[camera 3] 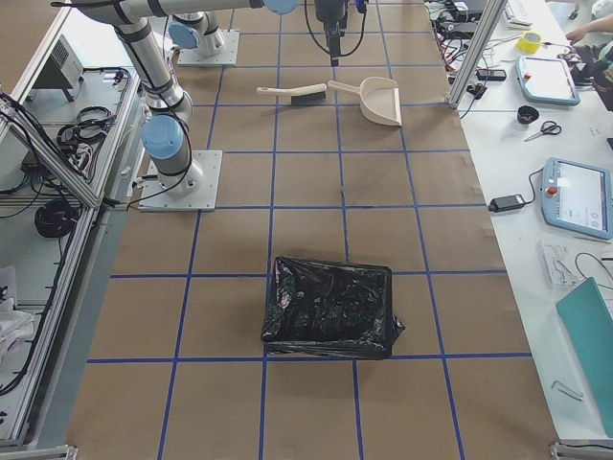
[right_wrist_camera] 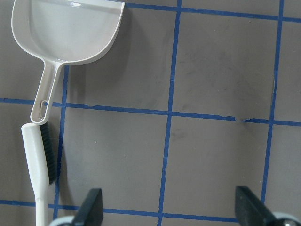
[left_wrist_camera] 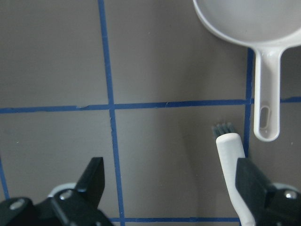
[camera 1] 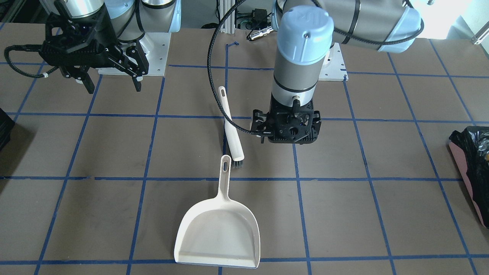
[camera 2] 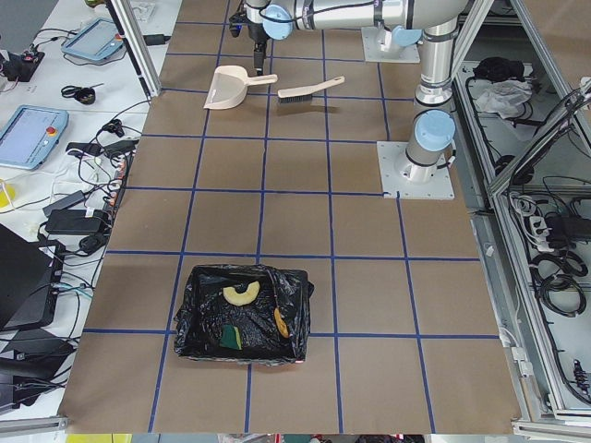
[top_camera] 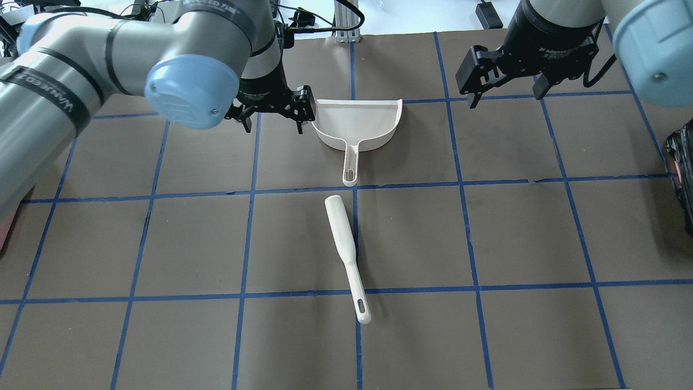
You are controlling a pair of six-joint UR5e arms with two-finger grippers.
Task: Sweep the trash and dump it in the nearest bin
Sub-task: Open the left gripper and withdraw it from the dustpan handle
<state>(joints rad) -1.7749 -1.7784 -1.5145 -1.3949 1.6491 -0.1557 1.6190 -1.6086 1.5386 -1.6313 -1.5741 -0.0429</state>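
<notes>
The trash lies inside the salmon-pink bin (camera 2: 242,355) lined with a black bag, at the table's end on my left: a pale croissant-shaped piece (camera 2: 241,293), a golden-brown lump (camera 2: 280,321) and a yellow-green sponge wedge (camera 2: 231,335). The bin's pink side also shows in the front-facing view (camera 1: 468,173). My left gripper (top_camera: 273,125) is open and empty, hanging just left of the white dustpan (top_camera: 358,122). My right gripper (top_camera: 507,98) is open and empty, raised to the right of the dustpan. The white brush (top_camera: 346,249) lies on the table near the dustpan's handle.
A second, all-black bagged container (camera 3: 330,307) stands at the table's end on my right. The brown table (top_camera: 162,244) carries a blue tape grid. The left wrist view shows the brush tip (left_wrist_camera: 228,141) beside the dustpan handle (left_wrist_camera: 266,94).
</notes>
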